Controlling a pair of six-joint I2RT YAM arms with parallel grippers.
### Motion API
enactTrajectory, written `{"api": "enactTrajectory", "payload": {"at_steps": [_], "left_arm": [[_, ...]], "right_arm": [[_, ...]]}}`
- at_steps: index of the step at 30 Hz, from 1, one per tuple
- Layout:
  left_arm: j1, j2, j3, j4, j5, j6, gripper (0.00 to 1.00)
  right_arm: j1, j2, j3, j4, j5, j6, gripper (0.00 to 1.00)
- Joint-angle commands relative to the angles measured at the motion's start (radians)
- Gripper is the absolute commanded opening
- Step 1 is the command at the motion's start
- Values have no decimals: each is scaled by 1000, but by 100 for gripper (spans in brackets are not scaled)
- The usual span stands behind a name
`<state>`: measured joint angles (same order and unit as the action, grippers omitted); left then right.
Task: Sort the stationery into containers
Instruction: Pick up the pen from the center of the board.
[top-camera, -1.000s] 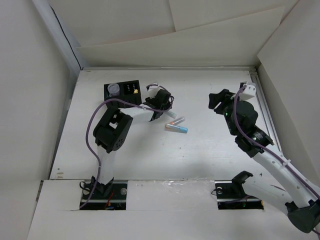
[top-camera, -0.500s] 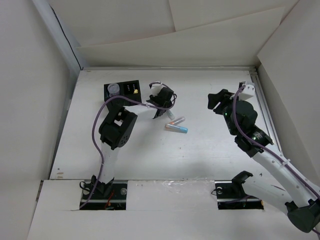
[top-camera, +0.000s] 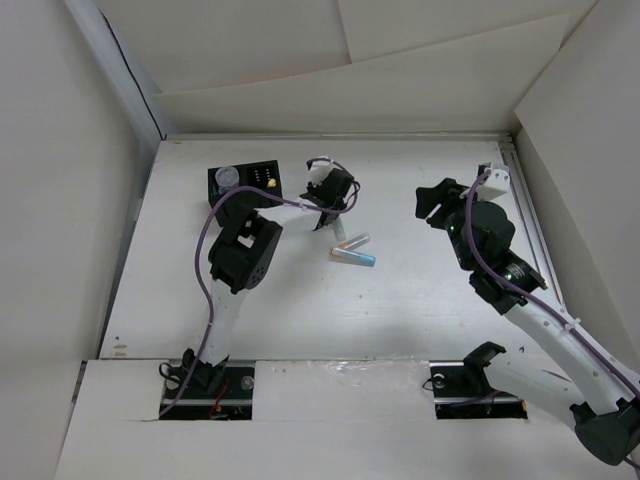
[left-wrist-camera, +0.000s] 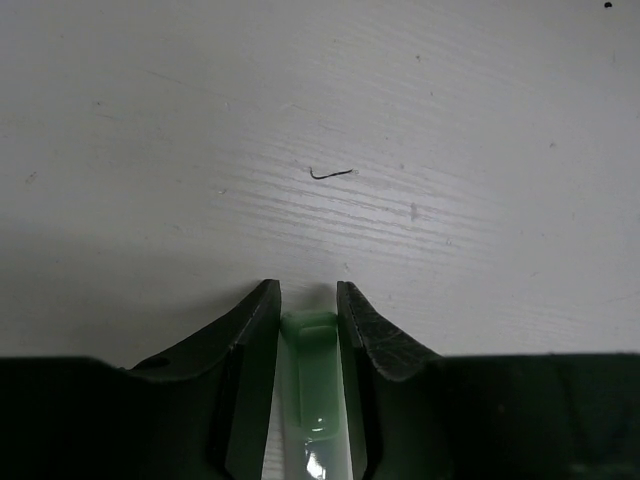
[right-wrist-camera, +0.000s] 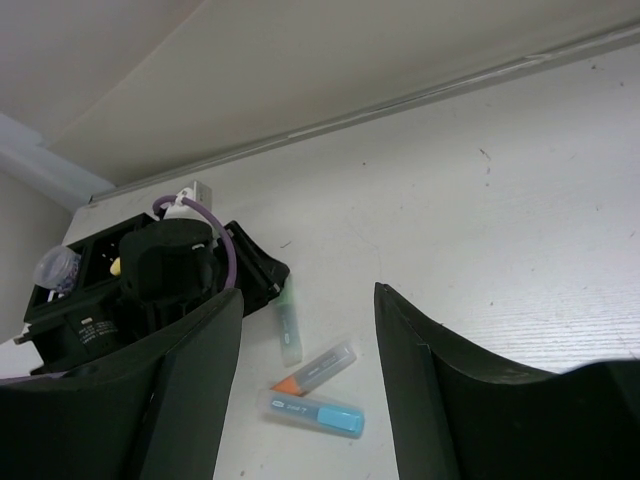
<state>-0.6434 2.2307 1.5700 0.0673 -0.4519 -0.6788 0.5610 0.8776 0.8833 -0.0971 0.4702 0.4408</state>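
My left gripper (top-camera: 335, 212) (left-wrist-camera: 308, 300) is shut on the green-capped end of a pale green marker (left-wrist-camera: 318, 370) (right-wrist-camera: 290, 322) (top-camera: 338, 230), low over the white table. Just right of it lie a clear marker with an orange end (top-camera: 354, 241) (right-wrist-camera: 316, 367) and a clear marker with a blue end (top-camera: 357, 257) (right-wrist-camera: 311, 414). The black organizer (top-camera: 213, 184) (right-wrist-camera: 60, 312) stands at the back left. It holds a round greyish piece (top-camera: 229, 177) (right-wrist-camera: 55, 268) and a yellow stick (top-camera: 272, 184) (right-wrist-camera: 117, 265). My right gripper (top-camera: 436, 204) (right-wrist-camera: 308, 300) hangs open, right of the markers, with nothing in it.
Tilted white boards wall the table at the back and on both sides. A purple cable (top-camera: 205, 235) loops along the left arm. A raised rail (top-camera: 530, 220) runs along the table's right edge.
The left gripper's jaws have shut on the green marker's end, and the left arm has stretched a little further back and right. The right arm has not moved.
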Motion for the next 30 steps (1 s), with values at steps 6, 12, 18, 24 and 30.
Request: {"api": "enactTrajectory", "payload": {"at_steps": [6,12,18,24,30], "left_arm": [[-29,12,62,-104,-74,104,38],[-48,23,71,-139,-96,127,43],[-48,32,90,-149,-105,127,18],[-48,-17,90,-95,-105,127,9],[-27,-107,189,-95,-96,136,8]], "right_arm": [[-7,-15,11,42,1,-10,61],[-7,-15,11,42,1,-10,61],[-7,-35,11,42,1,-10,61],[-7,-35,11,42,10,-10,61],[-7,-35,11,42,10,-10,61]]}}
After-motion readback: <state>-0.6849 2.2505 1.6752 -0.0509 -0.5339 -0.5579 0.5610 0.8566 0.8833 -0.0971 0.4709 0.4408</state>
